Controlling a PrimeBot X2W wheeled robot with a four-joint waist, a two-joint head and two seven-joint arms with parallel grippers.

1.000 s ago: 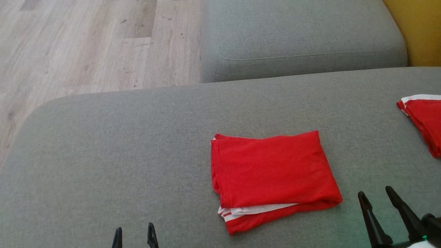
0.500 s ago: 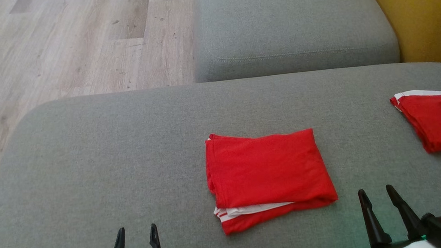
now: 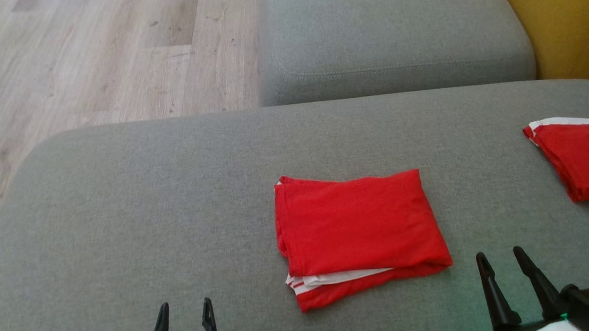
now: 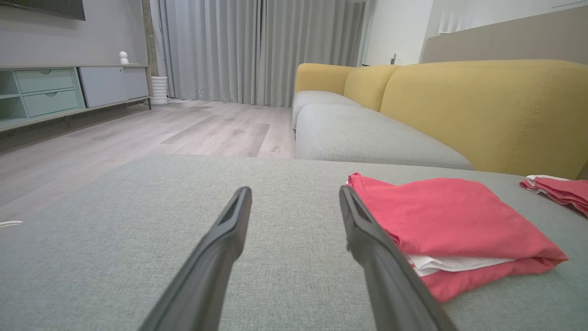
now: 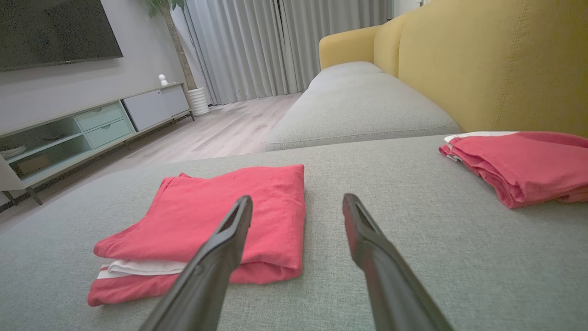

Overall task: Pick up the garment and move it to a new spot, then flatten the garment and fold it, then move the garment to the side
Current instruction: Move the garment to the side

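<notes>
1. Change over the last second: basically none on the cushion. The head view drifted slightly sideways and the whole scene slid with it, so that's the camera, not the cloth. The folded red garment sits in the same place on the grey cushion, same shape.
2. Left gripper: jaws apart, holding nothing, low over bare cushion to the left of the garment, not touching it. No move since a second ago.
3. Right gripper: jaws apart too, empty, just beside the garment's near right corner but clear of it. Also static.
4. Garment location: middle of the near cushion. It's a neat flat rectangle with a white-striped layer peeking out at the near edge, nothing on top.
5. Second red garment, also folded, lies at the far right of the same cushion near the yellow backrest, well apart from the first.
6. My read: the fold looks done, and what's left is moving it to the side, probably next to the other one. Both arms look parked ahead of the pick. Risk: pinching only the top layer would peel the stack open.
7. Writing/brands: none readable. No logo or label on either garment, just white stripes. The dark TV screen in the right wrist view shows nothing.
</notes>
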